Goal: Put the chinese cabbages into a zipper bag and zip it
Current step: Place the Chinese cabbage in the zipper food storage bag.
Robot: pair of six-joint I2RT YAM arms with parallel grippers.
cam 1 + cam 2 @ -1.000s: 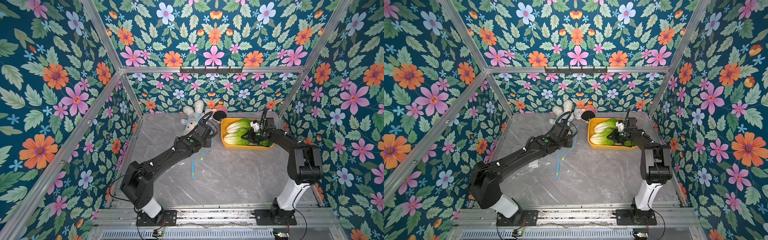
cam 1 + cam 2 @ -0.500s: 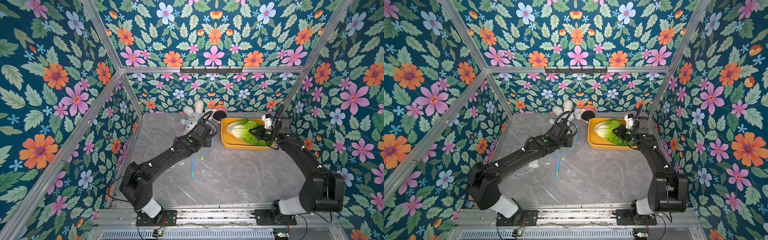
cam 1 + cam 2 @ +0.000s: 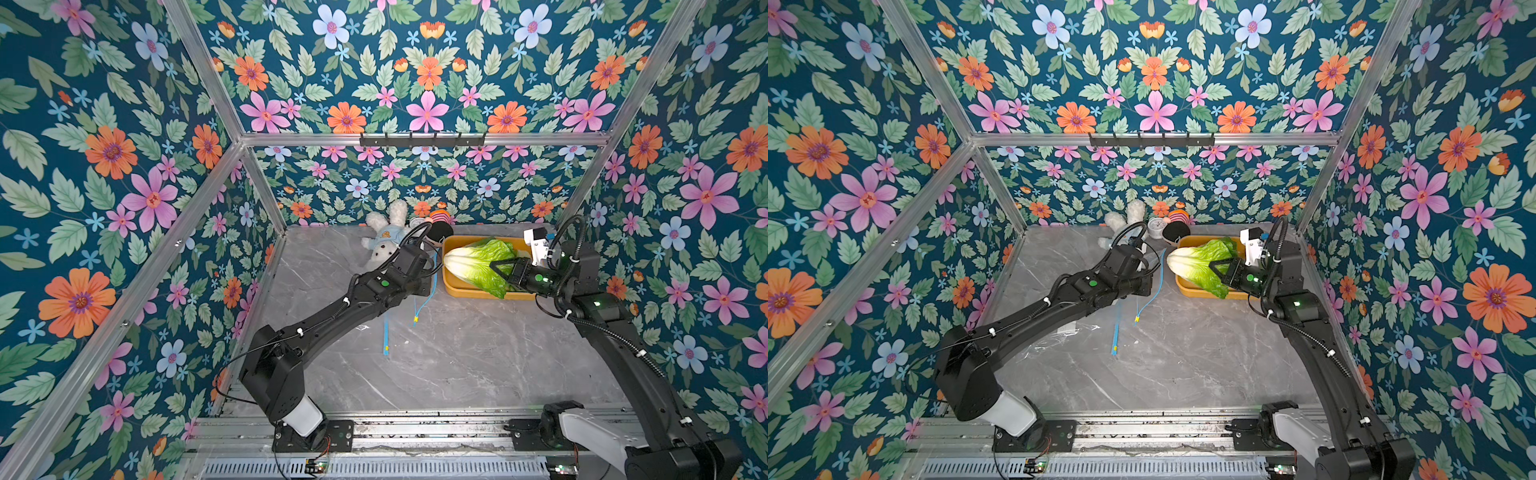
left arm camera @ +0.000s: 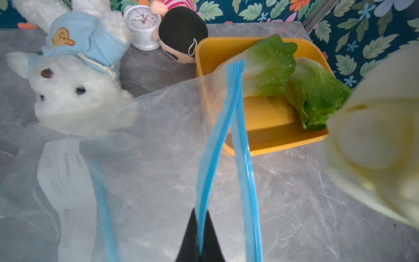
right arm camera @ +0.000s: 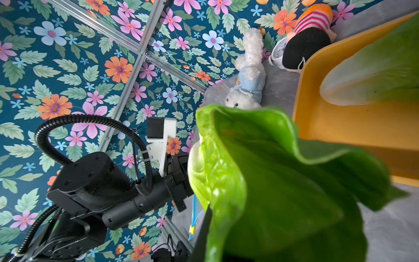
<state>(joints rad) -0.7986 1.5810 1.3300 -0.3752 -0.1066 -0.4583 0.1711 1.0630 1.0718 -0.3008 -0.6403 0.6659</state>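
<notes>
My right gripper [image 3: 498, 268] is shut on the leafy end of one chinese cabbage [image 3: 473, 264], held above the yellow tray [image 3: 478, 294]. Its white base points toward my left gripper [image 3: 432, 270]. In the left wrist view that base [image 4: 374, 140] looms close, and two more cabbages [image 4: 267, 68] [image 4: 317, 95] lie in the tray [image 4: 267, 118]. My left gripper [image 4: 199, 226] is shut on one blue zip strip [image 4: 217, 136] of the clear zipper bag [image 4: 136, 158], and the mouth gapes. Green leaves [image 5: 272, 181] fill the right wrist view, hiding most of my right gripper [image 5: 217, 238].
A white plush rabbit [image 4: 74, 74], a small white clock [image 4: 142, 25] and a black-haired doll [image 4: 181, 29] sit along the back wall, left of the tray. The bag's body hangs over the grey marble table [image 3: 1163, 374] under the left arm. Flowered walls close in on three sides.
My right gripper has lifted one cabbage out of the tray and swung its white base toward the bag. The left arm has stayed put, holding the zip strip.
</notes>
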